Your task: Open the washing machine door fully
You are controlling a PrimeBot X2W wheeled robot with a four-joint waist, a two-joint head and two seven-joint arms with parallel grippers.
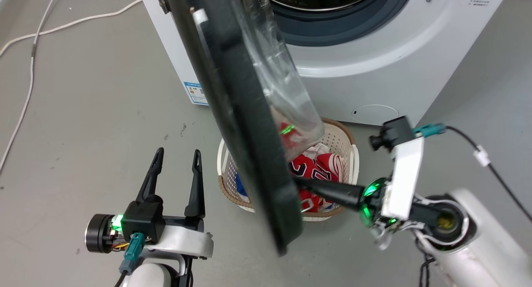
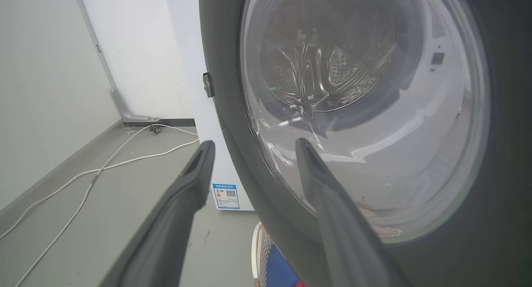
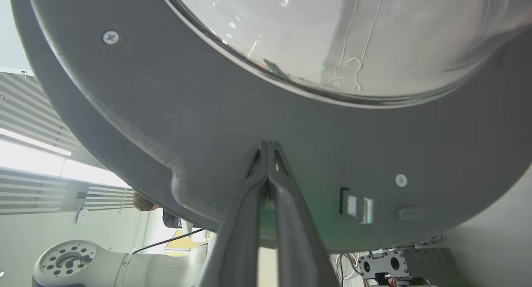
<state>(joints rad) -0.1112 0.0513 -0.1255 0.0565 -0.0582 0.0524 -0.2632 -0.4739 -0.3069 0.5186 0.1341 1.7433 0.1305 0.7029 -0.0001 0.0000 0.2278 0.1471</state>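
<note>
Black door (image 1: pixel 245 124) edge-on between splayed left hand (image 1: pixel 178 154) and closed right hand (image 3: pixel 266 144).

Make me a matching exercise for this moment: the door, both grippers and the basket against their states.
1 washing machine door
2 left gripper
3 right gripper
4 laundry basket

a fingers together, tips at the door's inner face
b on the floor, red clothing inside
c swung partway open
d fingers spread, holding nothing

Pairs: 1-c; 2-d; 3-a; 4-b
</note>
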